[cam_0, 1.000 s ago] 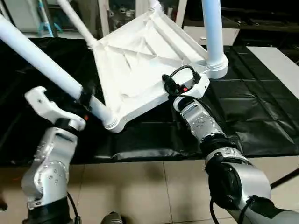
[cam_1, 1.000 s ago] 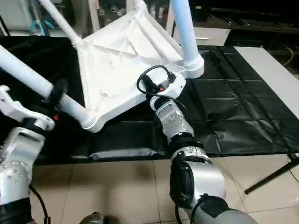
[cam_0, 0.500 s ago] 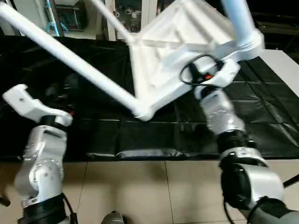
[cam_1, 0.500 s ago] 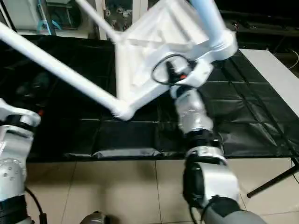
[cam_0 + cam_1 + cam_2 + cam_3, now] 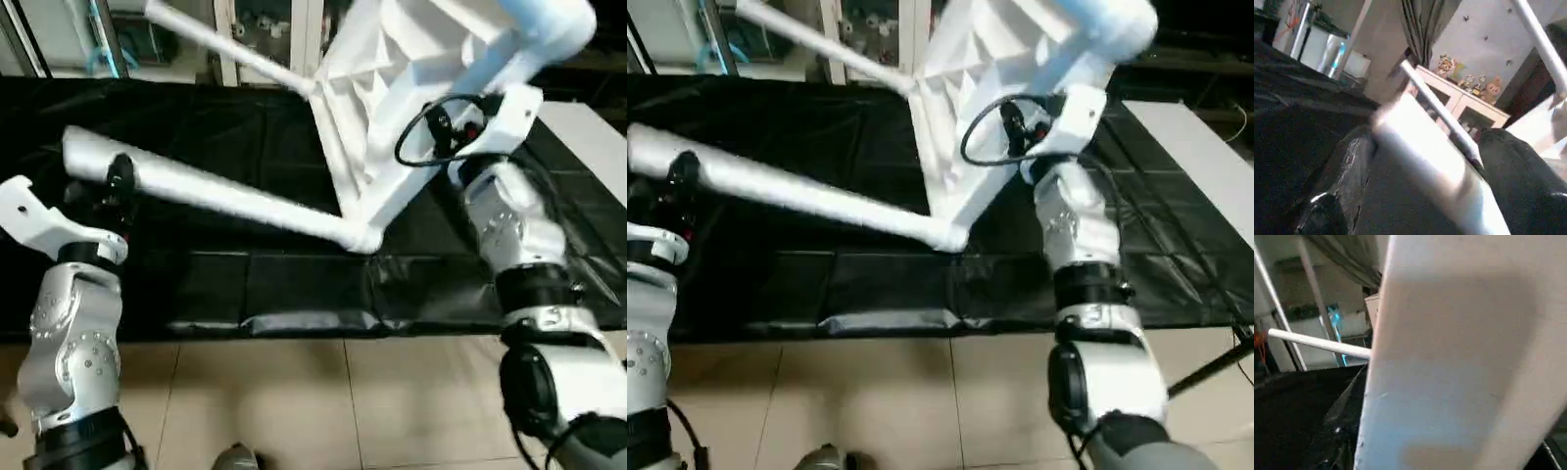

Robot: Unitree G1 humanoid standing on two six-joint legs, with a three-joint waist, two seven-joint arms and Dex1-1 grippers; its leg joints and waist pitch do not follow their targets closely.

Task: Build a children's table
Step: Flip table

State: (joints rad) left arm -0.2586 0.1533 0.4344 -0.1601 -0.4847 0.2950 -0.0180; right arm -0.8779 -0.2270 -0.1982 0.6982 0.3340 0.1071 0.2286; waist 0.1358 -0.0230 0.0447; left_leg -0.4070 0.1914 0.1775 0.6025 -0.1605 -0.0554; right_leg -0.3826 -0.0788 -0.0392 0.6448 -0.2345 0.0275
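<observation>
The children's table (image 5: 392,117) is tipped up on edge over the black work table (image 5: 245,284), with the right gripper (image 5: 460,132) clamped on its rim; if that grip slips, the whole thing could swing down. The left gripper (image 5: 118,181) has its fingers around the near leg (image 5: 225,201), close to its free end. Count: three legs visible, one top, two grippers.

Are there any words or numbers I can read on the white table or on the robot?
None. No words or numbers can be read on the children's table, its legs, the right gripper or the left gripper. Things on the shelves behind are too blurred to read.
</observation>
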